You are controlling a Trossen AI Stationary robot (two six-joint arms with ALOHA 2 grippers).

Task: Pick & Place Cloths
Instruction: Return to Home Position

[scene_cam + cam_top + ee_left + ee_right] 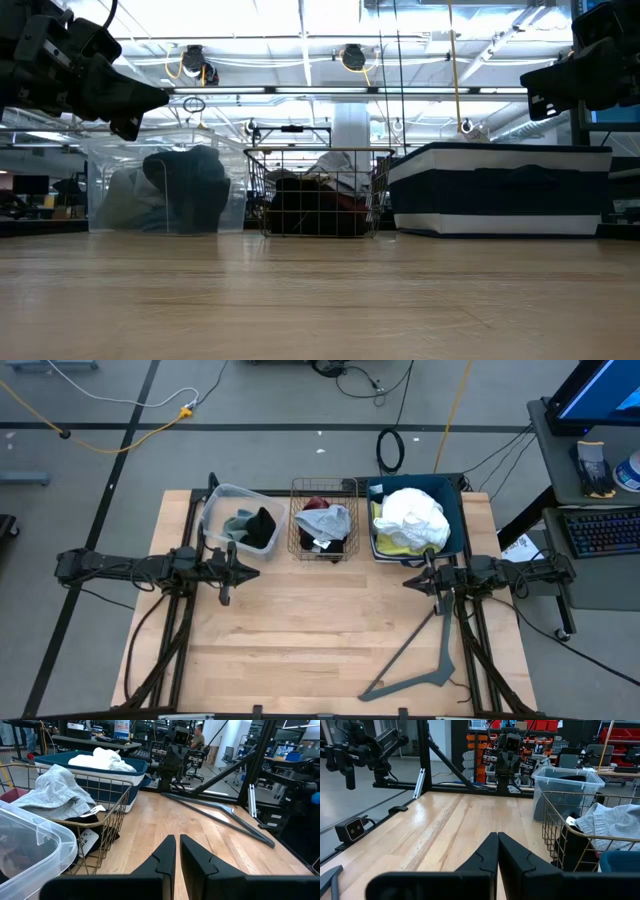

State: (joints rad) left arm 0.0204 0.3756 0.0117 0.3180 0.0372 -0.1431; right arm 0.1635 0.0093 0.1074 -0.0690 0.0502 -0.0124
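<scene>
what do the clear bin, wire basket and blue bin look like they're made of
Clear bin: looks like transparent plastic, glossy; its contents show through.
Wire basket: thin metal wire, brassy finish, open grid.
Blue bin: dark blue with a white band, matte; plastic or stiff fabric, cannot tell.

Robotics lab: floor cables (pixel 380 450), keyboard (pixel 605 532), parts shelves (pixel 480 750), office chairs (pixel 227 755).

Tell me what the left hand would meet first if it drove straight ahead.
Probably the right hand, facing it across the table; the wire basket lies beside that line. Depth is uncertain.
</scene>
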